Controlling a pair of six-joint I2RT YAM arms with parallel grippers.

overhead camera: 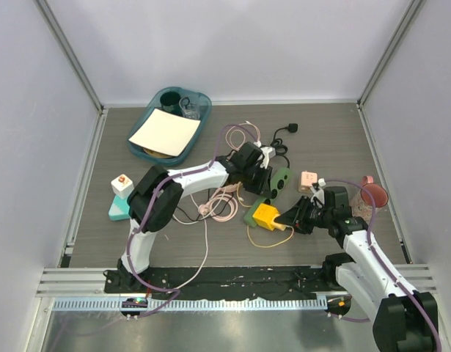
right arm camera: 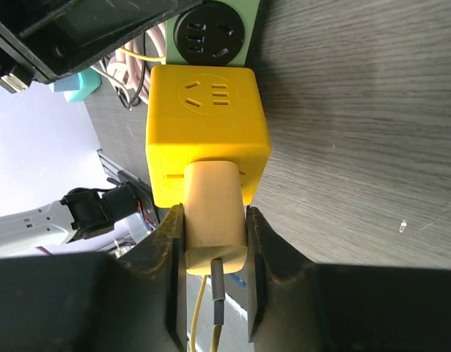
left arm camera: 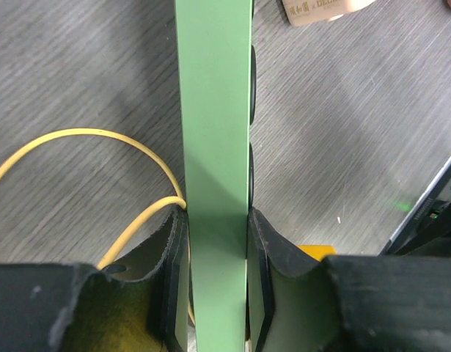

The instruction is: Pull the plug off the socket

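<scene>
Top view: you see the left gripper (overhead camera: 263,178) on the green socket strip (overhead camera: 283,176) mid-table; the right gripper (overhead camera: 291,218) meets the yellow socket cube (overhead camera: 265,215) (the plug is partly hidden here).
Left wrist: your pads (left arm camera: 174,279) clench the green socket strip's broad faces, with a yellow cable (left arm camera: 100,139) looping beside it.
Right wrist: the cream plug (right arm camera: 215,209) is seated in the yellow socket cube's side; your jaws appear pressed on both its flanks, grasping it.
</scene>
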